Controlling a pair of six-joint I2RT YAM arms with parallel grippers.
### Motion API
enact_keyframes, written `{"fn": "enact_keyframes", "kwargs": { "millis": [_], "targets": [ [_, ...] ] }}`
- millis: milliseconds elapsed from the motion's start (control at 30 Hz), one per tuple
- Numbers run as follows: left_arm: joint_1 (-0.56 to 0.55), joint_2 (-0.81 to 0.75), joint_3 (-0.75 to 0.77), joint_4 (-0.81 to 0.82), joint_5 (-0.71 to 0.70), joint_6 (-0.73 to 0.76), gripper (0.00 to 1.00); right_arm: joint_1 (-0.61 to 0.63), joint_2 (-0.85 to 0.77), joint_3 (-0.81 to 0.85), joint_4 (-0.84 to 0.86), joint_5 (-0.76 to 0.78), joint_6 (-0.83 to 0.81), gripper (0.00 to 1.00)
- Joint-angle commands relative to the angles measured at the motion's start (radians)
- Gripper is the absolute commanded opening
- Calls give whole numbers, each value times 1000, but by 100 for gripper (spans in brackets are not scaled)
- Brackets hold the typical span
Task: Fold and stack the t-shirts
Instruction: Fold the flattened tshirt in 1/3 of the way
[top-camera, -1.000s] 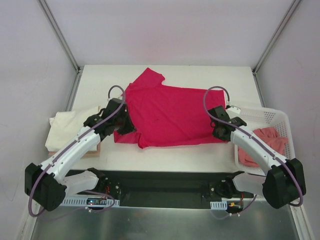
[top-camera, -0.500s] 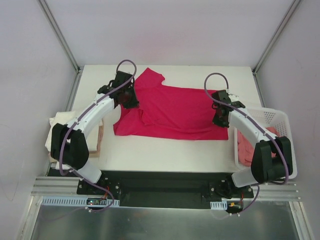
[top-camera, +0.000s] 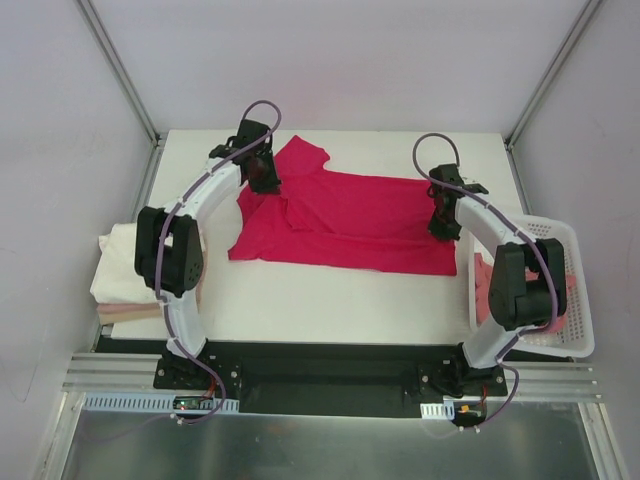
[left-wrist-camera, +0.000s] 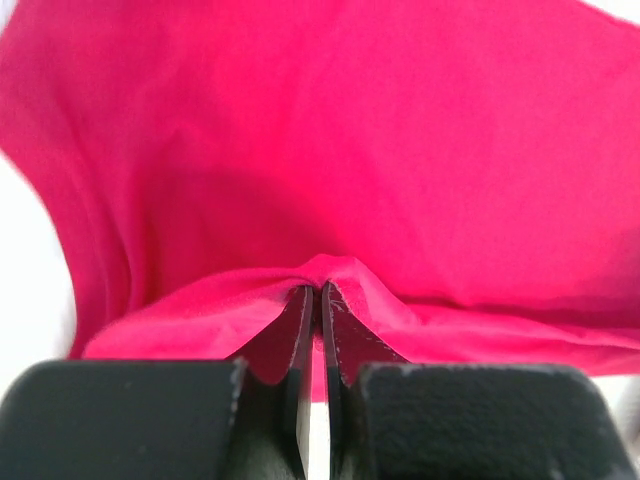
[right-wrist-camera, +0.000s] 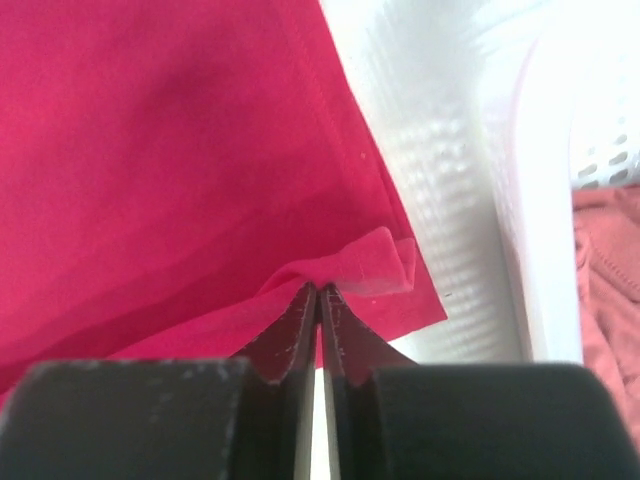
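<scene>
1. The crimson t-shirt (top-camera: 345, 222) lies spread across the middle of the table (top-camera: 330, 300).
2. The left end effector (left-wrist-camera: 320, 292) pinches a raised fold near the shirt's far left corner.
3. The right end effector (right-wrist-camera: 320, 292) pinches a fold at the right hem, beside the basket (top-camera: 545, 235).
4. A cream t-shirt (top-camera: 125, 262) lies at the left; a salmon t-shirt (right-wrist-camera: 612, 270) sits in the basket.

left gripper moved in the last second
Yes: the left gripper carried the crimson shirt hem away from the cream shirt, toward the back of the table.
</scene>
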Motion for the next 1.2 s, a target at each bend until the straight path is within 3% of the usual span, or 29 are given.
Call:
{"fn": "enact_keyframes", "kwargs": {
  "millis": [0, 67, 100, 167, 267, 300, 367, 400, 533, 667, 833, 1167],
  "targets": [
    [39, 85, 114, -3, 53, 27, 4, -24, 55, 84, 10, -18, -42, 10],
    [42, 133, 144, -3, 52, 34, 15, -26, 78, 106, 17, -46, -64, 15],
    [44, 147, 178, -8, 52, 36, 33, -26, 81, 112, 21, -53, -70, 20],
    [47, 185, 210, -19, 66, 47, 44, -24, 86, 124, 33, -95, -94, 24],
    [48, 188, 241, -34, 103, 53, 91, -23, 63, 135, 51, -170, -128, 39],
    [47, 162, 223, -35, 109, 51, 99, -21, 55, 129, 57, -190, -137, 48],
    [47, 122, 162, -35, 113, 41, 99, -9, 26, 120, 73, -253, -156, 67],
    [47, 72, 131, -35, 116, 38, 99, 0, 16, 104, 77, -268, -162, 98],
    [39, -71, -45, -25, 98, 8, 99, 84, -46, 42, 99, -307, -171, 97],
    [32, -158, -274, 85, 126, -51, 99, 148, -55, -32, 146, -337, -134, 97],
    [32, -125, -375, 156, 202, -93, 99, 163, 2, -77, 185, -342, -85, 97],
    [32, -198, -630, 172, 80, -128, 99, 157, 14, -230, 212, -388, -82, 97]
  ]
}}
